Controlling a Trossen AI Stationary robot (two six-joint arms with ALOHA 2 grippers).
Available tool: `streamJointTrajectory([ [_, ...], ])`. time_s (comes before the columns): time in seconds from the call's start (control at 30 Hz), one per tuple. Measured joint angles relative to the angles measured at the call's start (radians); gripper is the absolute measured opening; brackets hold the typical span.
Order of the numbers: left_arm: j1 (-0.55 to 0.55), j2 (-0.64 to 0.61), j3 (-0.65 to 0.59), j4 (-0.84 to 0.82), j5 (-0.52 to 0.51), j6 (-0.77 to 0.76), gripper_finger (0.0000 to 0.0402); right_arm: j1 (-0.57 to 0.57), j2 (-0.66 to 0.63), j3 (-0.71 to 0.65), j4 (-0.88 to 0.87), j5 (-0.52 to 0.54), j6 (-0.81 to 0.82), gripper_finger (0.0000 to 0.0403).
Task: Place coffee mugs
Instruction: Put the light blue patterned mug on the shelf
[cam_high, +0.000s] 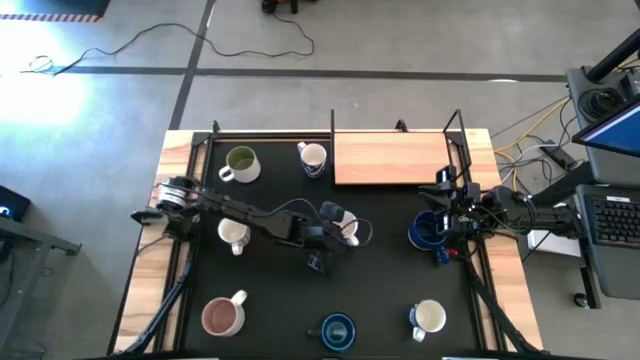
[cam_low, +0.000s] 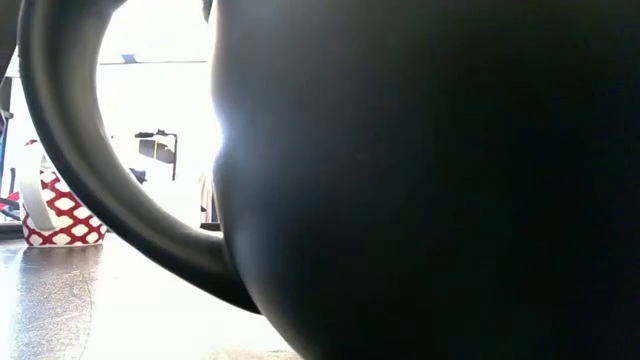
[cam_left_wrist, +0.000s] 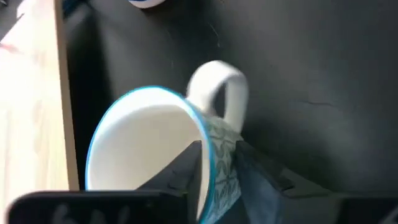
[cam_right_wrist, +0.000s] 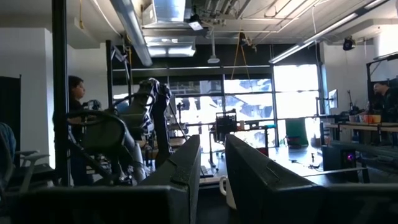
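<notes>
Several coffee mugs stand on the black mat: a green-inside one, a patterned white one, a white one, a pink one, a dark blue one, a white-and-blue one and a blue one. At the mat's middle my left gripper is shut on a white-inside, blue-rimmed patterned mug. My right gripper stands open at the right edge, above the blue mug, with nothing between its fingers. My left gripper has the mug's wall at the rim, close beside the white handle. One finger is inside the mug and the other outside. The fingers slant down from the table's left. Whether the mug's base is on the mat, I cannot tell.
A wooden board lies at the far right of the mat. A dark metal frame stands along the far edge. In the low view the dark blue mug stands right in front and hides nearly everything else.
</notes>
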Motion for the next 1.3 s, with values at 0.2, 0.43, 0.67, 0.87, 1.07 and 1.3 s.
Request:
streamJointTrajectory([
  [0.2,0.024,0.07,0.106,-0.09,0.098,0.03,0.001,0.0,0.002,0.0,-0.009,0.001,0.0,0.0066],
  [0.43,0.064,0.091,0.169,-0.131,0.143,0.104,0.0017,0.0,0.002,0.0,-0.009,0.001,0.0,0.0066],
  [0.67,0.137,0.085,0.239,-0.221,0.247,0.156,0.0011,0.0,0.002,0.0,-0.009,0.001,0.0,0.0066],
  [0.87,0.18,0.085,0.302,-0.272,0.283,0.188,0.0012,0.0,0.002,0.0,-0.009,0.001,0.0,0.0066],
  [1.07,0.219,0.084,0.412,-0.386,0.288,0.254,0.0012,0.0,0.002,0.0,-0.009,0.001,0.0,0.0066],
  [1.3,0.29,0.093,0.55,-0.515,0.324,0.302,0.0012,0.0,0.002,0.0,-0.009,0.001,0.0,0.0066],
])
